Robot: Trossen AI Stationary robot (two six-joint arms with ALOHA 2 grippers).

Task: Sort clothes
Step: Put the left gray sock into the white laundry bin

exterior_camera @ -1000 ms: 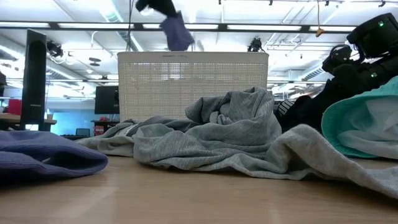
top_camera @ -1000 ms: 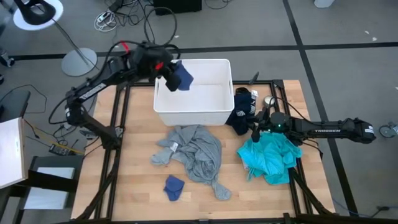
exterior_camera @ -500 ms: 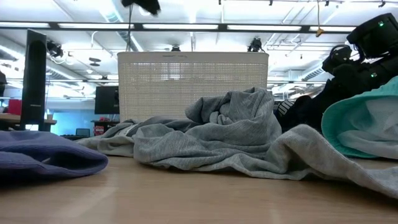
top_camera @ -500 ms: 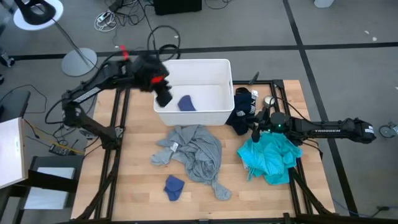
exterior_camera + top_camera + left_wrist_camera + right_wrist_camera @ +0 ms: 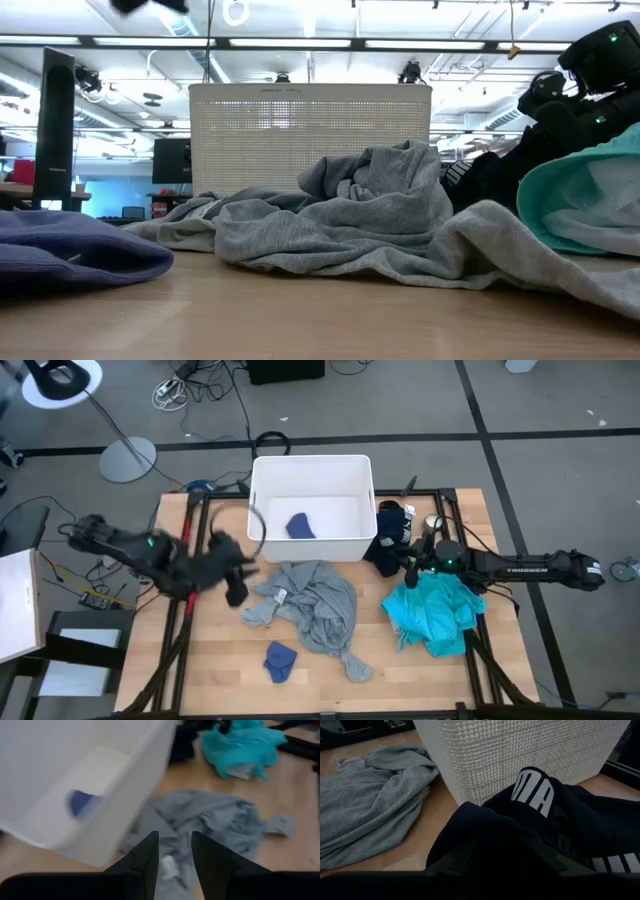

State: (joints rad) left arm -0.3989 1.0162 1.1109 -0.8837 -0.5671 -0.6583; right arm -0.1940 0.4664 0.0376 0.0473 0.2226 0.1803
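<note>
One blue sock (image 5: 298, 526) lies on the floor of the white bin (image 5: 262, 542); it also shows in the left wrist view (image 5: 80, 802). The other blue sock (image 5: 279, 660) lies on the table near the front. The grey shirt (image 5: 312, 605) lies crumpled before the bin. The teal shirt (image 5: 437, 615) lies at the right. The navy garment with white print (image 5: 388, 538) lies beside the bin's right wall. My left gripper (image 5: 236, 590) hangs open and empty just left of the grey shirt. My right gripper (image 5: 408, 570) rests between the navy garment and the teal shirt, fingers apart. My right gripper points at the navy garment (image 5: 520, 835), which fills the space in front of its spread fingers. I cannot tell whether the fingers touch it.
The bin stands at the table's far middle. Black frame rails (image 5: 190, 560) run along the table's left and right sides. Bare wood (image 5: 215, 660) shows at the near left. A small round object (image 5: 434, 521) sits at the far right.
My left gripper held a blue sock above the bin's left side and let it go; the sock fell to the bin floor. The gripper then swung away from the bin toward the table's near left, coming down beside the grey shirt.
</note>
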